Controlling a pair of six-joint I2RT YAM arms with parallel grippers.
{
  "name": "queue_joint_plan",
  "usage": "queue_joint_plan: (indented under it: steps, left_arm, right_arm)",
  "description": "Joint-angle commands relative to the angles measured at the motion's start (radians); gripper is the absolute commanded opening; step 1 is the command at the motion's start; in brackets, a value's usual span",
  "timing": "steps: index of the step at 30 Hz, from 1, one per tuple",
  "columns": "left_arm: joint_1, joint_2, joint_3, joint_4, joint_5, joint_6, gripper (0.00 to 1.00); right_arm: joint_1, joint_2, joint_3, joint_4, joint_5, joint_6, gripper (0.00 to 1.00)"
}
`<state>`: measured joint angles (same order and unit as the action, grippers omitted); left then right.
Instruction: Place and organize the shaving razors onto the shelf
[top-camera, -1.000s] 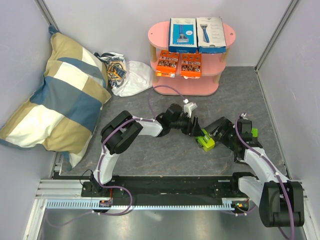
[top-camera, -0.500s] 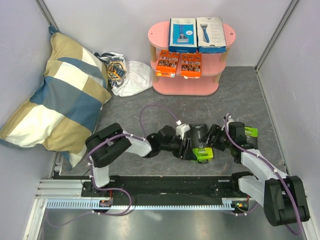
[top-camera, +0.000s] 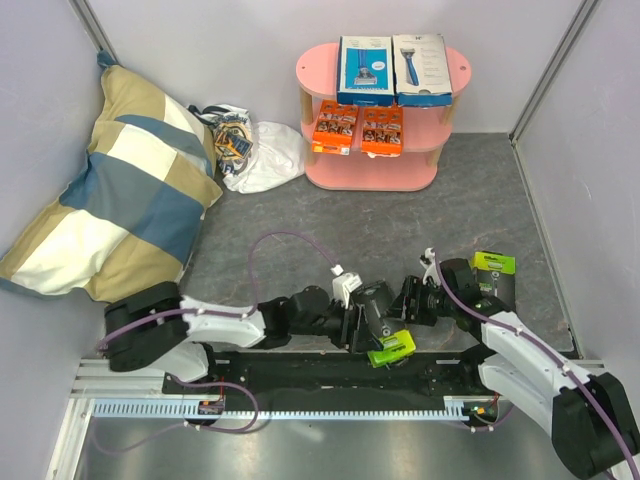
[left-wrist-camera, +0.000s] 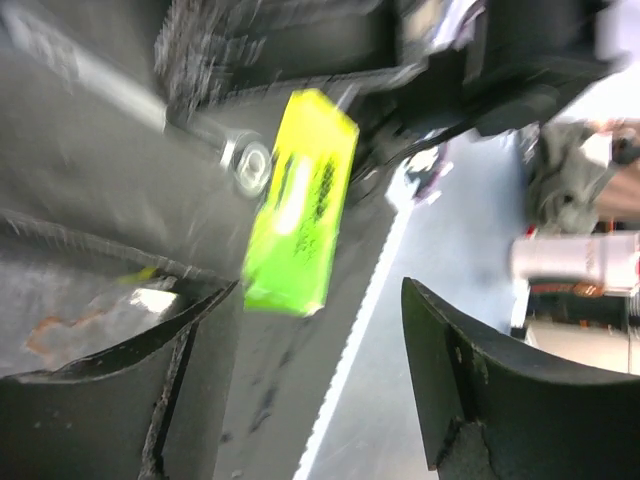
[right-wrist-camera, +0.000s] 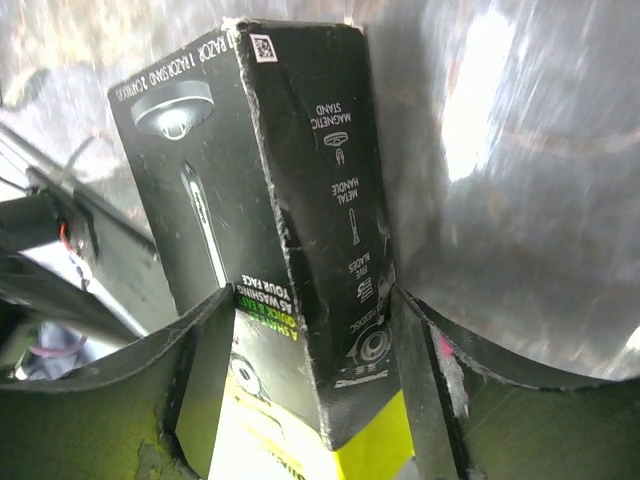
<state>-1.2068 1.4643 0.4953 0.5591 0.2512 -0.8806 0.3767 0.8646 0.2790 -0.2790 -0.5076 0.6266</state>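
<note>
My right gripper is part open around the lime-green-and-black box, low over the near edge of the mat. My left gripper is open and empty, right beside it; in its view the box's lime-green face lies just beyond the jaws. A second pack, black with a lime-green end, lies on the mat at the right. The pink shelf at the back carries the blue box and white box on top, and two orange cards on the middle tier.
A large checked pillow leans at the left wall. A white plastic bag of small items lies left of the shelf. The arms' black base rail and a metal rail run along the near edge. Grey walls close both sides.
Both grippers have drawn back from the middle of the mat to its near edge, the lime-green-and-black box moving with them. The second pack at the right has stayed put.
</note>
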Motion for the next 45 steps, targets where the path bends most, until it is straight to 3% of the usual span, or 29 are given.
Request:
queue_joint_plan:
  steps: [1,7,15,22,31,36,41,45]
  left_arm:
    - [-0.042,-0.130,-0.004,-0.088,-0.190,-0.057,0.74]
    - [-0.066,-0.167,-0.063,-0.264,-0.302,-0.188,0.82]
    - [-0.086,-0.101,-0.123,-0.188,-0.303,-0.276,0.84]
    - [-0.089,0.039,-0.165,0.050,-0.280,-0.323,0.85]
    - [-0.074,0.086,-0.271,0.301,-0.265,-0.446,0.87]
    - [-0.069,0.252,-0.241,0.475,-0.221,-0.474,0.85]
    - [-0.048,0.437,-0.288,0.874,-0.205,-0.520,0.79]
    - [-0.045,0.550,-0.319,1.100,-0.207,-0.515,0.71]
  right_arm:
    - [0.017,-0.030,-0.001,-0.155,-0.057,0.001,0.68]
    - [0.027,0.002,-0.021,-0.134,-0.068,-0.008,0.68]
    - [0.036,0.011,-0.026,-0.118,-0.075,-0.007,0.67]
    - [0.048,0.008,-0.034,-0.108,-0.103,-0.004,0.66]
    - [0.057,-0.004,-0.057,-0.042,-0.187,0.044,0.65]
    - [0.067,-0.015,-0.063,-0.002,-0.235,0.068,0.65]
    - [0.074,-0.041,-0.084,0.046,-0.272,0.107,0.65]
    - [0.077,-0.064,-0.098,0.101,-0.293,0.140,0.65]
